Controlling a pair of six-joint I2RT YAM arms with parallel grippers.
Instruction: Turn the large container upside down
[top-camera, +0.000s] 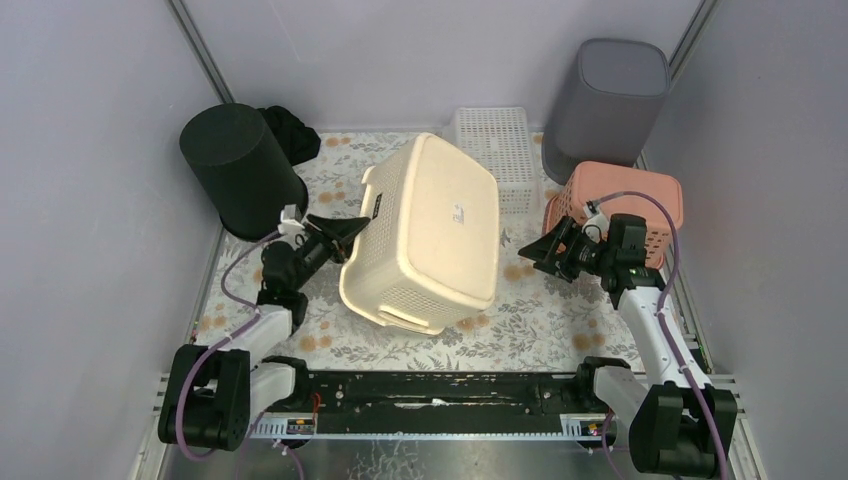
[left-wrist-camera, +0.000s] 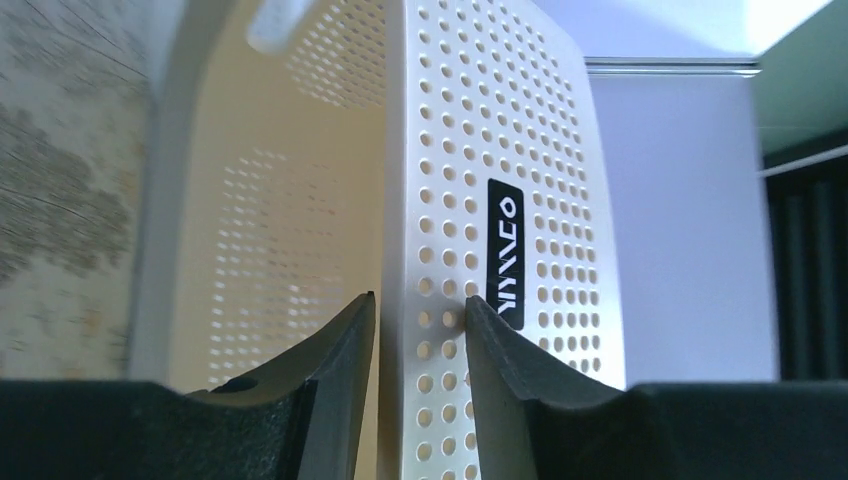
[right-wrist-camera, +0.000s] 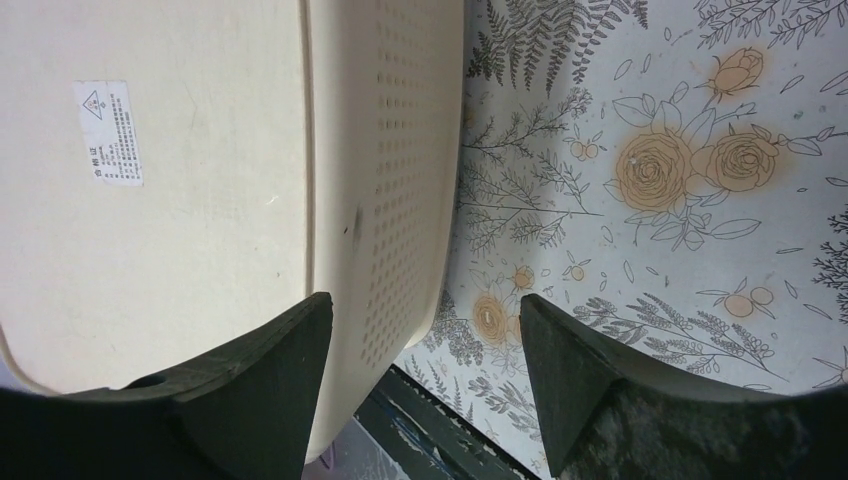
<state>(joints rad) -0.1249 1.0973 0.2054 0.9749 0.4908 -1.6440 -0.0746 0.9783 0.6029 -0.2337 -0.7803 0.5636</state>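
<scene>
Left tool (left-wrist-camera: 420, 297) astride basket (left-wrist-camera: 480, 150) wall, beside black label (left-wrist-camera: 506, 250) (lettering unreadable)

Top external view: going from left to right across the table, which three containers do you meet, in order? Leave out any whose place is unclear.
In order: black cylindrical bin → cream perforated plastic basket → pink perforated plastic basket. The white perforated plastic tray and the grey rounded bin overlap these sideways, so they are left out.

The left hand (top-camera: 360, 226) and right hand (top-camera: 531, 254) are black, their arms (top-camera: 265, 328) white with purple cables (top-camera: 640, 194).
</scene>
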